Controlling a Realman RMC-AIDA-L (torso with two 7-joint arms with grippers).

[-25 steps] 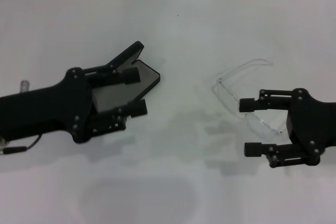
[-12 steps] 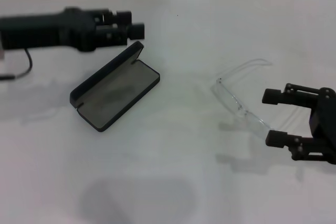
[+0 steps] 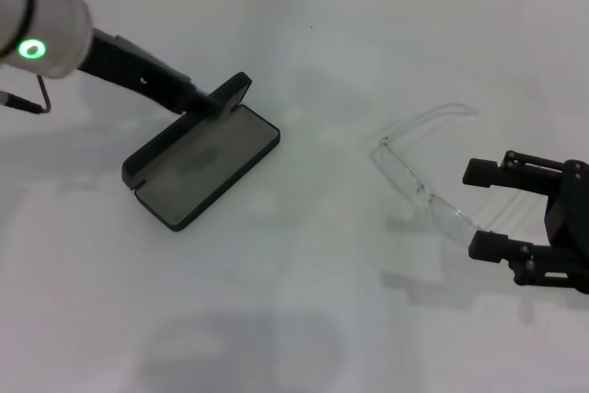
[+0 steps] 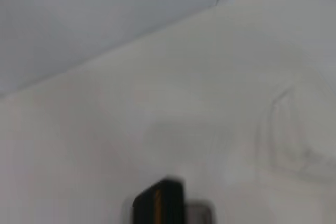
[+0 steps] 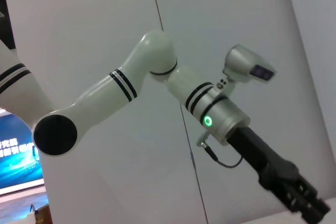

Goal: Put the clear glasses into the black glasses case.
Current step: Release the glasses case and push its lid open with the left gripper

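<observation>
White tabletop [image 3: 304, 319] ran back to a pale tiled wall. On it the black glasses case [image 3: 201, 161] lay open, grey lining up, lid raised at its far edge. The clear glasses [image 3: 425, 172] lay well apart to the right, outside the case. From the head view, the right gripper [image 3: 486, 209] sat just beside the glasses' near end, fingers spread wide, holding nothing; whether a finger touched the lens could not be told. The left gripper [image 3: 204, 103] reached down to the case's lid, its fingers too dark to read. Only the right wrist view showed the left arm [image 5: 131, 93] whole, white with a green light. The left wrist view gave just the glasses faintly and a black edge.
</observation>
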